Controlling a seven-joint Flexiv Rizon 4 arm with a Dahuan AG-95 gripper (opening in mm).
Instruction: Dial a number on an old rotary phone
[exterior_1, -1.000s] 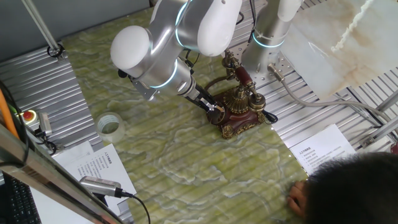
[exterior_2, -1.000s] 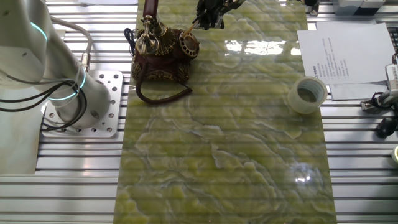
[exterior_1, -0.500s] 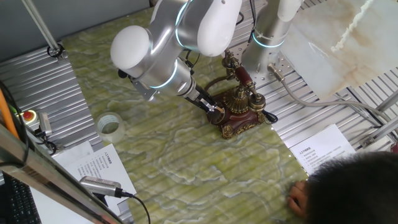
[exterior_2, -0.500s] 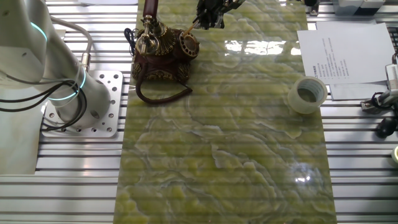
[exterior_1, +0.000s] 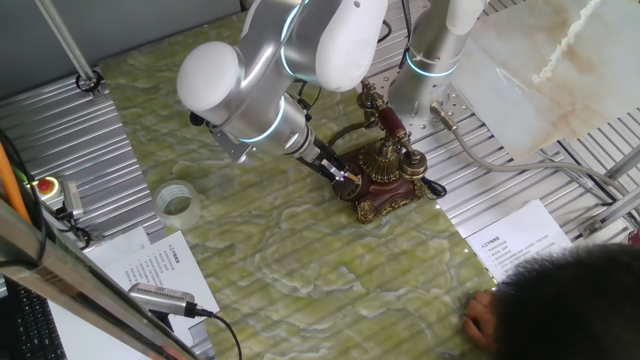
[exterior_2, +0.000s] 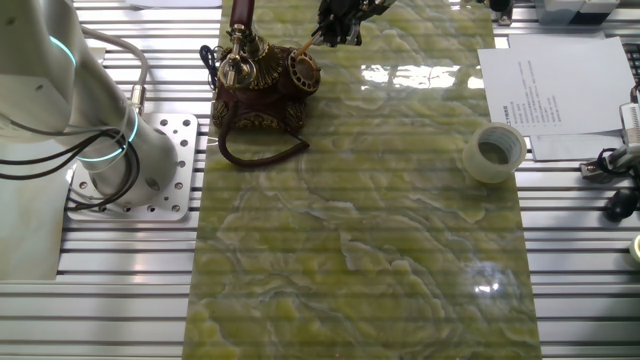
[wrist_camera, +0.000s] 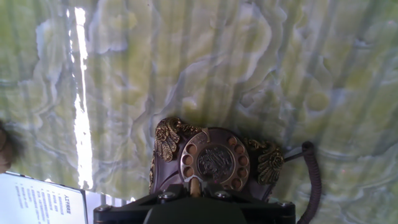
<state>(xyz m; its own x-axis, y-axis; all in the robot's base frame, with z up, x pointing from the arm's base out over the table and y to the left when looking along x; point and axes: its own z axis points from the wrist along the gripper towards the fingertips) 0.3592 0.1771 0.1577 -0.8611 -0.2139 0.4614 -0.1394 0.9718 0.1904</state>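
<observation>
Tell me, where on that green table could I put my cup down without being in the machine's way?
The widest bare stretch of the green table lies below the phone and left of the tape roll. The strip between phone and tape roll is also free. It is crowded at the phone's dial, where the gripper works.

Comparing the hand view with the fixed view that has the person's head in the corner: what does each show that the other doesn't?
Only the hand view shows the dial face-on, with its ring of finger holes. Only that fixed view shows the cradled handset, the robot arm, the tape roll and the person's head. Both show the old rotary phone on the green marbled table, with the gripper at its dial.
</observation>
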